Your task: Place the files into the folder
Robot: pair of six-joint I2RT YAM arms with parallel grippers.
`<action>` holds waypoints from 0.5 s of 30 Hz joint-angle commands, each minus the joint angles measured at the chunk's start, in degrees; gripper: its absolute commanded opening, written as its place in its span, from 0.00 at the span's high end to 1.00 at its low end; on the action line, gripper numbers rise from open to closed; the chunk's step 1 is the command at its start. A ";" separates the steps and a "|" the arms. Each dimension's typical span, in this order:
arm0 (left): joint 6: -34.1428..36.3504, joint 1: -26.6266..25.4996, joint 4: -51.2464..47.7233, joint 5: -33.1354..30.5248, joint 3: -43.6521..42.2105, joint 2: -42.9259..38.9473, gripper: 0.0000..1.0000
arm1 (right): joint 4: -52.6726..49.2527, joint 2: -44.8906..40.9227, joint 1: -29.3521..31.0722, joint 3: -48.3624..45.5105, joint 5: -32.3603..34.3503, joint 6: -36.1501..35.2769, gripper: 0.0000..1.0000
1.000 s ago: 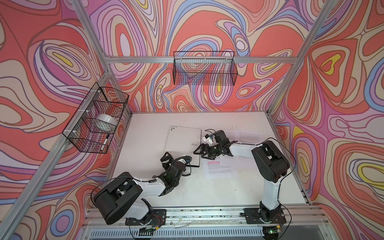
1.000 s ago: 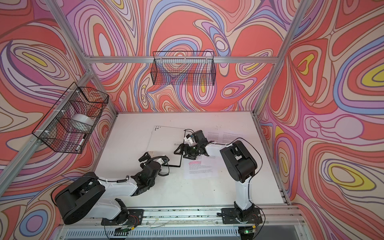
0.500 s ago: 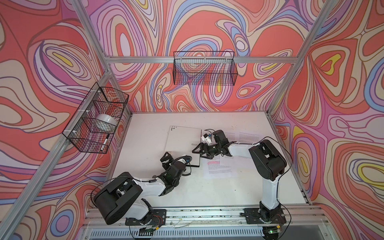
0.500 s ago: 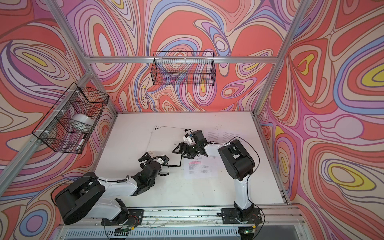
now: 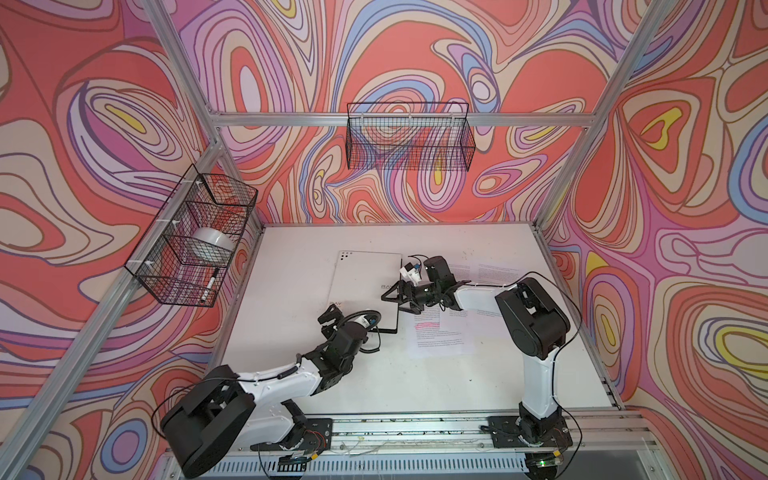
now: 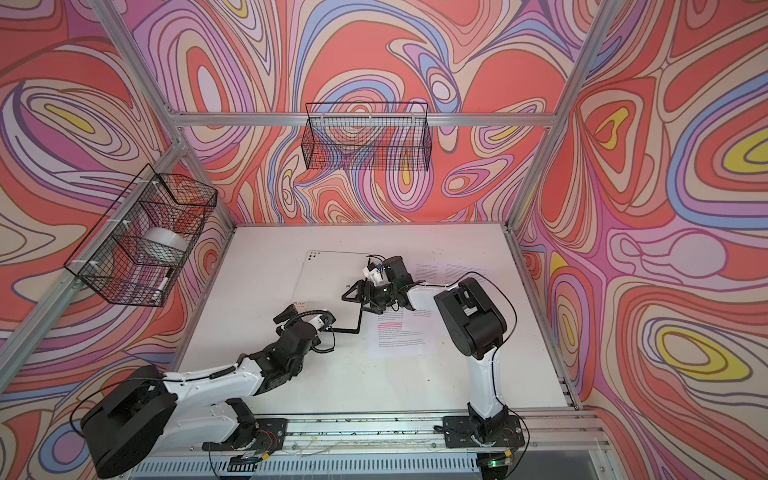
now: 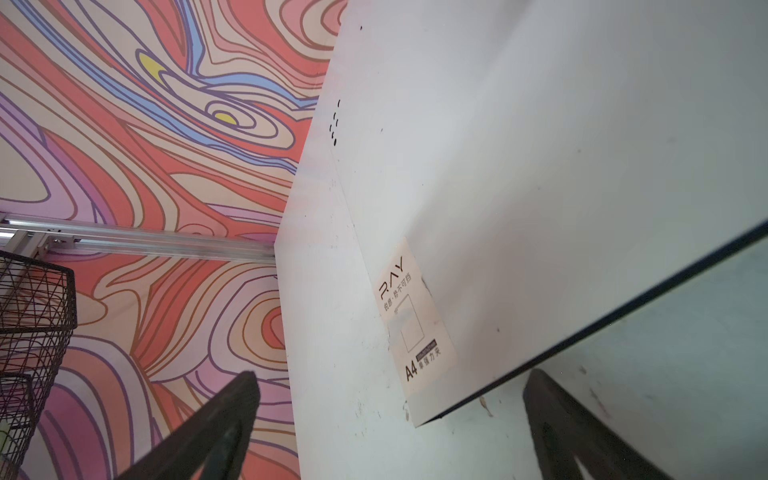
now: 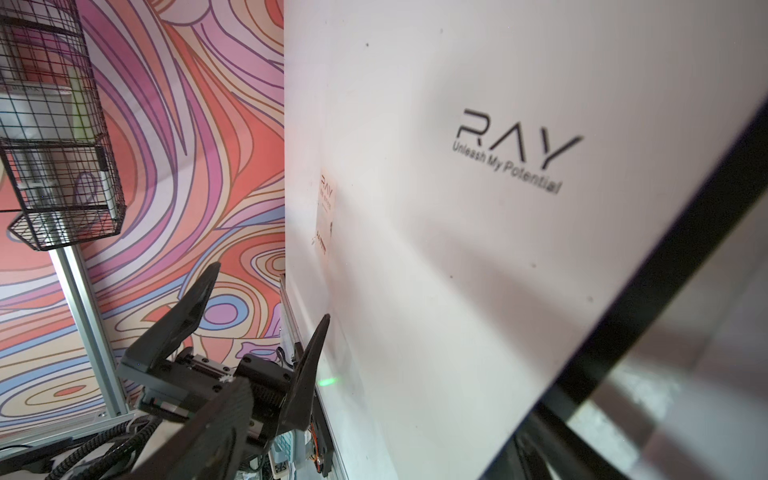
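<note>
The folder (image 5: 365,274) (image 6: 328,274) is lying shut, white side up, near the middle of the table (image 5: 415,382), its "RAY" logo showing clearly in the right wrist view (image 8: 457,249). The files (image 5: 440,340) (image 6: 399,338) are sitting loose on the table just right of the folder. The nearest sheet is showing pink-marked lines, and further sheets are lying farther back, partly under the right arm. The left gripper (image 5: 353,322) (image 6: 303,318) is hovering at the folder's near edge with its jaws spread wide. In the left wrist view (image 7: 390,378) the two fingers are framing the near left corner with its A4 label (image 7: 415,324). The right gripper (image 5: 395,301) (image 6: 355,302) is reaching across to the folder's right edge, jaws likewise spread and gripping nothing. A black rim is showing along that edge, and the cover may be lifting slightly there, though the views are too oblique to be sure.
</note>
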 commanded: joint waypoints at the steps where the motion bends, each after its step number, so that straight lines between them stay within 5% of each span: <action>1: -1.17 0.43 -7.69 1.64 1.96 -2.12 0.00 | 0.22 0.13 -0.36 2.31 -1.63 0.47 0.04; 15: -19.97 12.71 -36.75 13.15 24.30 -6.02 0.00 | 5.21 -0.30 0.46 5.04 -1.13 5.52 0.04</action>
